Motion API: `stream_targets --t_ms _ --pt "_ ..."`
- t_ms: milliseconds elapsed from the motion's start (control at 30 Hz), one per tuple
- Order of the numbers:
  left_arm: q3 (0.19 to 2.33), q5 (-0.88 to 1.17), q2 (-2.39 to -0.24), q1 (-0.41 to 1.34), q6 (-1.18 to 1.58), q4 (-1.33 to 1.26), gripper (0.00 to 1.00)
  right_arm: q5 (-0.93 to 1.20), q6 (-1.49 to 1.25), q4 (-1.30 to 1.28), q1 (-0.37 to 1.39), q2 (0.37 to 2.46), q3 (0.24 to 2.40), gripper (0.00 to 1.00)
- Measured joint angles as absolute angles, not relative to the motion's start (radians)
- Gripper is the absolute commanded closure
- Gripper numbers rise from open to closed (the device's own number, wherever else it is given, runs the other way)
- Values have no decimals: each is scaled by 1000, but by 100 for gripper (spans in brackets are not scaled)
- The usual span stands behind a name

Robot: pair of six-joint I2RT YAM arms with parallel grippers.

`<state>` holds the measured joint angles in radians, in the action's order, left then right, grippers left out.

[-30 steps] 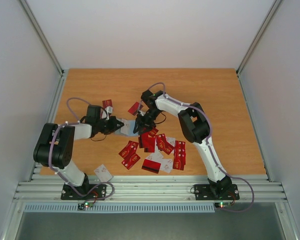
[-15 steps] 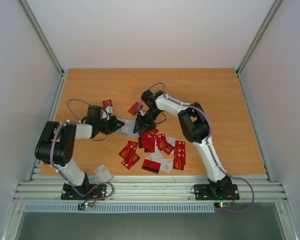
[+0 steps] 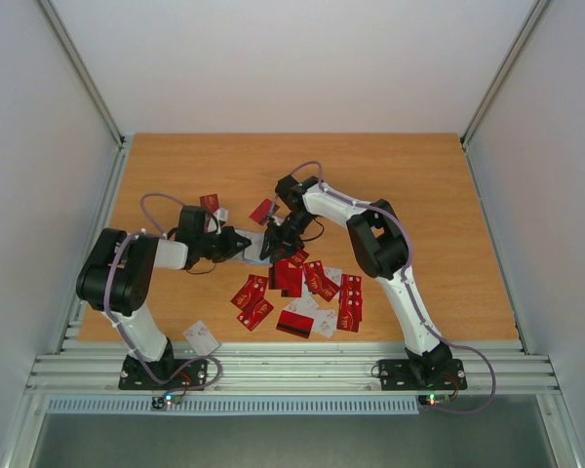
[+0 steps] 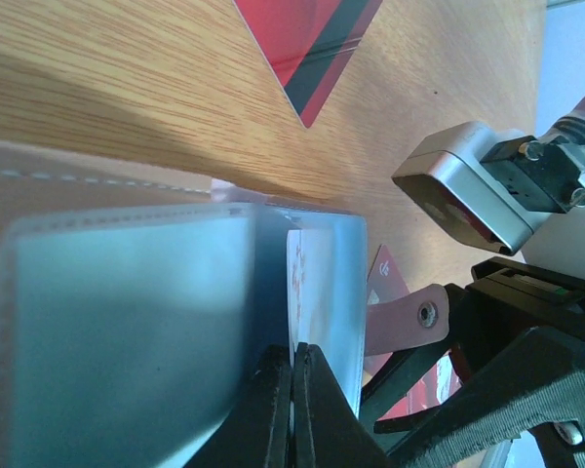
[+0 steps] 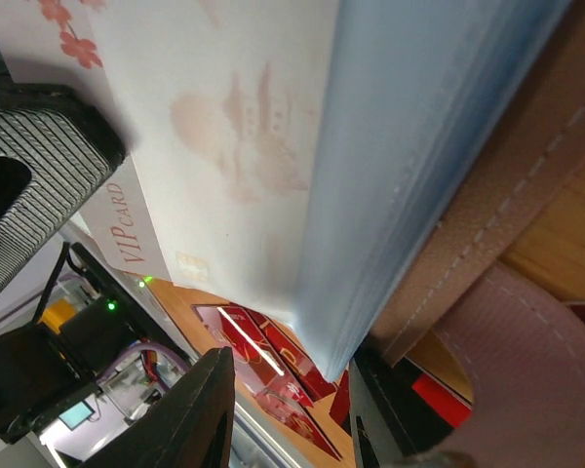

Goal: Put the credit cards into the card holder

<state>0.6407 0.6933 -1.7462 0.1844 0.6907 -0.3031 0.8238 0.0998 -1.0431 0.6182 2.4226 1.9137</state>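
- left gripper (image 3: 236, 241) is clenched tight, both fingers pressed together on the edge of the pale card, pinching it as it goes into the card holder's clear inner pocket
- the holder sits out over the tabletop (image 3: 419, 195), a bit left of the middle, right between the two grippers
- it's opened up: tan outside with a stitched seam, greyish see-through pocket inside, and a little brown snap tab (image 4: 409, 320) poking out toward the other arm
- right gripper (image 3: 271, 246) comes at it from the opposite side, pretty much nose to nose with the left one
- its jaws stand part-way apart on either side of the pocket's corner; honestly can't tell if they're actually pinching anything
- a pale card (image 5: 244, 146) with faint pink flower marks lies flat against the clear pocket, with "vip card" lettering near its edge
- from the left wrist view that card's end shows in the pocket mouth, just above the closed fingers
- the main bunch of red cards (image 3: 307, 288) is spread on the near side of the grippers, some overlapping, a couple pale side up
- strays: one red card (image 3: 210, 203) just past the left wrist, another (image 3: 263, 210) beside the right arm's wrist, and a pale one (image 3: 202, 337) near the left arm's base
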Motion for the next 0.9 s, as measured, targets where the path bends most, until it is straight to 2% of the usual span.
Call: stream_targets --t_ms 233,767,900 --pt "659 699 -1762 201 705 -310 98 823 94 -1043 618 2423 1914 66" --pt "764 612 -1739 245 559 -12 70 820 93 -1044 618 2422 1914 66" --pt "814 572 -1738 273 527 78 67 820 87 -1043 618 2422 1914 66"
